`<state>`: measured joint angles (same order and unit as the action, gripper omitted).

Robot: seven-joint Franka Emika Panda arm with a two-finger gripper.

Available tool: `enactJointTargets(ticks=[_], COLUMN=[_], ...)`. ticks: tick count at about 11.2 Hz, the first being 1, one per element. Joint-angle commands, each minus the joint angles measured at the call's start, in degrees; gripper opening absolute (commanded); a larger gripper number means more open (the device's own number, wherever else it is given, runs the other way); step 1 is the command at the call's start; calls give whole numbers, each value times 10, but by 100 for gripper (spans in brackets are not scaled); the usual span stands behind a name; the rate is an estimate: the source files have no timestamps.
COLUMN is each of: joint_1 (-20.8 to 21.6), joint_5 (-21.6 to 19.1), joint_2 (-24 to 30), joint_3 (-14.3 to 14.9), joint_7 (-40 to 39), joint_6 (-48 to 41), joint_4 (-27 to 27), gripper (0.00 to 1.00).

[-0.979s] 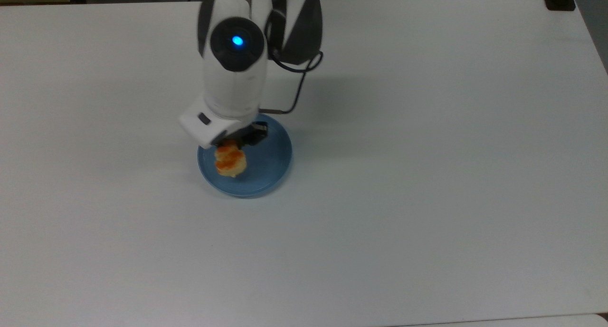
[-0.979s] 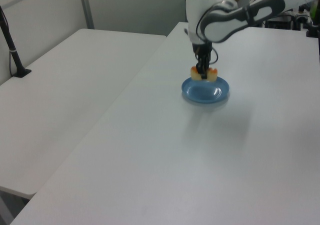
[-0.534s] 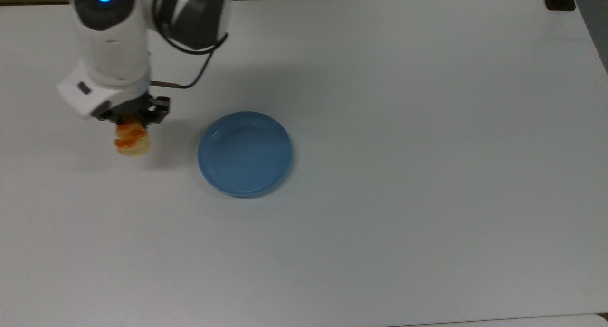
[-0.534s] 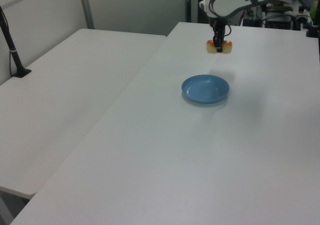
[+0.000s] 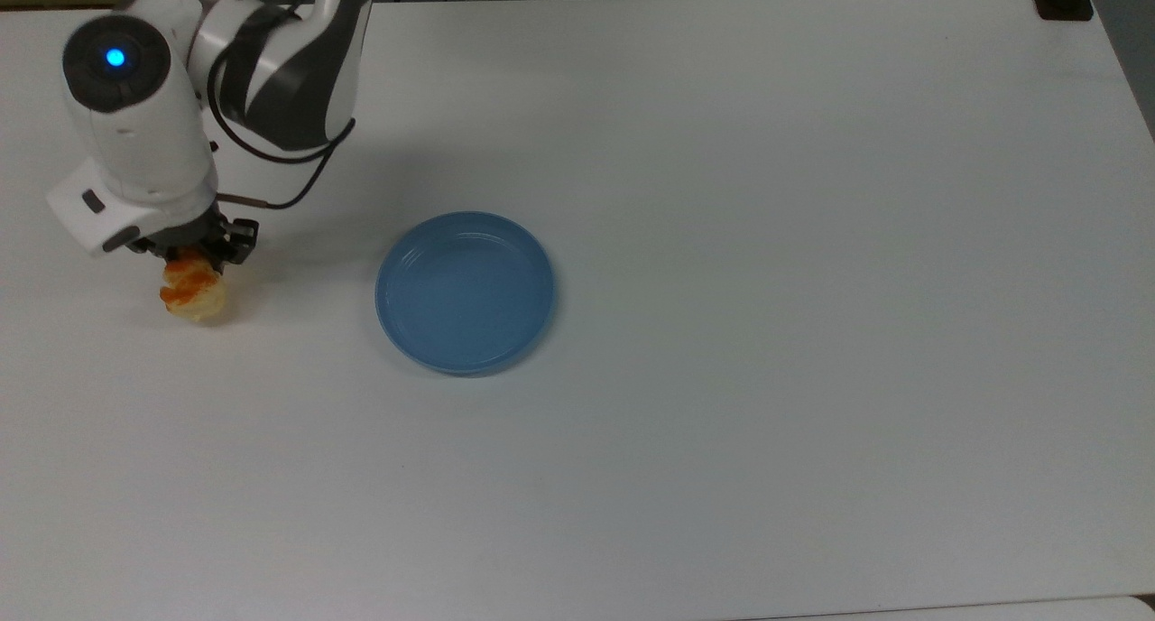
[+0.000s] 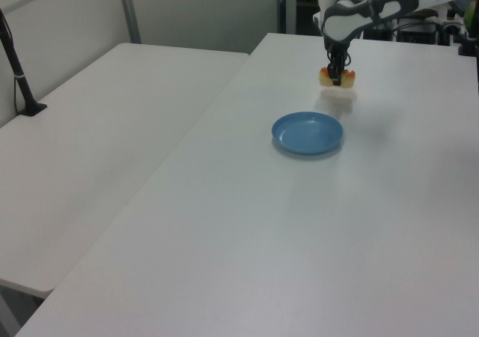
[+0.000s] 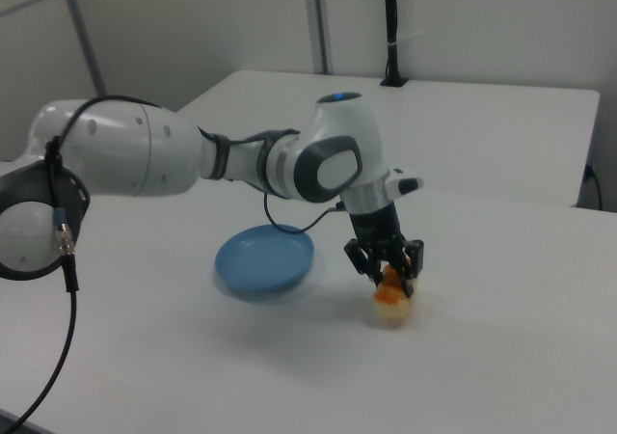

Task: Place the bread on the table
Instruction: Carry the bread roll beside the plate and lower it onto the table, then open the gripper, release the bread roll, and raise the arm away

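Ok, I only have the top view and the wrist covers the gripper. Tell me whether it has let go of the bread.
Observer: No. In the right view the gripper is starting to open around the bread, with one finger on each side of its glazed top.
Operator: Now check the height in the left view.
Observer: In the left view the bread's shadow lies on the table a little below the bread, with a gap between them. So it looks to be hanging just above the surface and not resting on it.
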<state>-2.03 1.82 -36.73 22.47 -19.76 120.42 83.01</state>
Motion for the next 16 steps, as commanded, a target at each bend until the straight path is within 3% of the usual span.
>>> enactJointTargets(ticks=[1,2,4,7,9,11,13,14,16], joint_1=[4,6,14,52,56,58,59,61,60], joint_5=[-24,-33,-35,-27,-23,-2,1,3,4], joint_2=[-26,-20,30,156,234,288,310,314,328], joint_3=[6,6,6,-3,-50,-125,-181,-198,-201], joint_7=[1,1,16,146,150,161,240,262,261], joint_6=[52,52,39,-69,-155,-264,-292,-300,-297], joint_4=[4,5,9,38,54,55,56,62,80], gripper=[93,100,100,100,100,100,100,100,100])
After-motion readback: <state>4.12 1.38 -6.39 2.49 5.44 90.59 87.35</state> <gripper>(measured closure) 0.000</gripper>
